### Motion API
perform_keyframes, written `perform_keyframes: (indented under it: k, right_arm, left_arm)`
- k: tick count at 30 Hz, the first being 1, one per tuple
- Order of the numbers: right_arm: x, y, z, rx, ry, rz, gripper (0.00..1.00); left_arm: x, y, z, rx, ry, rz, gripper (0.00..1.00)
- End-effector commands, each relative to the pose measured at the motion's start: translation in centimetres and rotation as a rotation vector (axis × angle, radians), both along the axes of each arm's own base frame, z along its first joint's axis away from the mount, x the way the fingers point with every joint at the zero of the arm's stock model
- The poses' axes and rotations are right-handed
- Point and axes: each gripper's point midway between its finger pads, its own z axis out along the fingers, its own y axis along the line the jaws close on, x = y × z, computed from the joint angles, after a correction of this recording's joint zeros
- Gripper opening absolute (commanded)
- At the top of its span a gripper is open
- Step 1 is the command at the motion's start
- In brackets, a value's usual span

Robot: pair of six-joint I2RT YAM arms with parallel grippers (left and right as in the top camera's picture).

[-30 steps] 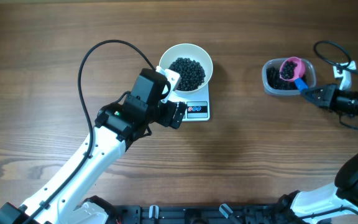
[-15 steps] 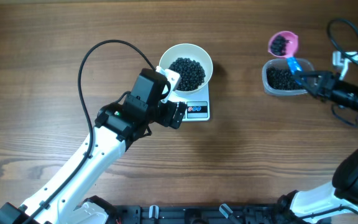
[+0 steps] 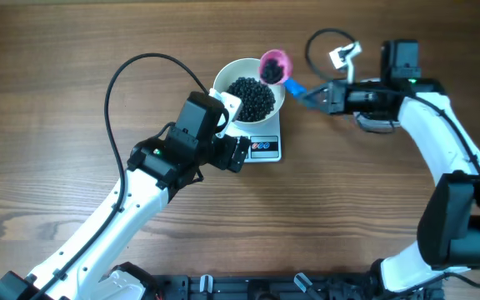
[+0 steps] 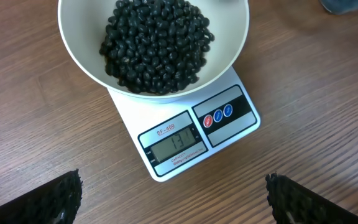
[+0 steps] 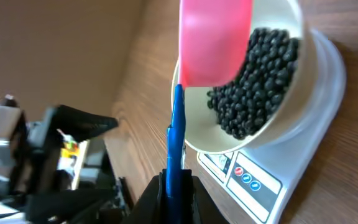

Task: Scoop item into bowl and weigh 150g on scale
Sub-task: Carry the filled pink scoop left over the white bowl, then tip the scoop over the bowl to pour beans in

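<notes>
Overhead view: one white bowl (image 3: pixel 221 83), filled with a single heap of black beads (image 3: pixel 251 97), is seated on one white scale (image 3: pixel 265 147) just above the centre of the frame. The left gripper (image 3: pixel 233 130) is poised at the lower left of the bowl with its jaws spread wide and nothing between them, the scale lying in the gap. The right gripper (image 3: pixel 319 97), to the right of the bowl, is clamped on the blue handle of one pink scoop (image 3: pixel 274 65), whose cup is held over the bowl's upper right rim with dark beads inside. Left wrist view: the bowl of beads occupies the top, the scale's display and round coloured buttons lie below it, and the two fingertips (image 4: pixel 48 200) are seen far apart in the lower corners, touching nothing. Right wrist view: the scoop's handle is gripped at bottom centre, and the pink cup is shown at the top, above the near rim of the bowl; the beads and scale lie to the right.
</notes>
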Motion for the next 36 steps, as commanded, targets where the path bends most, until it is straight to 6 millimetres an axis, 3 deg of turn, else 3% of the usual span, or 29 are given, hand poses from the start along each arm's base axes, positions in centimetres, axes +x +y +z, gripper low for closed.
perform_keyframes:
  k: [1, 8, 12, 20, 36]
  right_arm:
    - [0.3, 0.9, -0.4, -0.137, -0.092, 0.009, 0.04]
    - [-0.2, 2.0, 2.3, -0.314, -0.326, 0.040, 0.04]
    - [0.1, 2.0, 2.1, -0.455, -0.421, 0.042, 0.04]
    - [0.4, 2.0, 2.2, -0.503, -0.554, 0.120, 0.04]
    - [0.7, 2.9, 2.6, -0.475, -0.519, 0.069, 0.04]
  left_arm:
    - [-0.1, 0.0, -0.3, 0.005, 0.008, -0.015, 1.00]
    - [-0.1, 0.0, -0.3, 0.005, 0.007, -0.016, 1.00]
    - [-0.1, 0.0, -0.3, 0.005, 0.008, -0.015, 1.00]
    - [-0.1, 0.0, -0.3, 0.005, 0.007, -0.016, 1.00]
    - [-0.1, 0.0, -0.3, 0.005, 0.007, -0.016, 1.00]
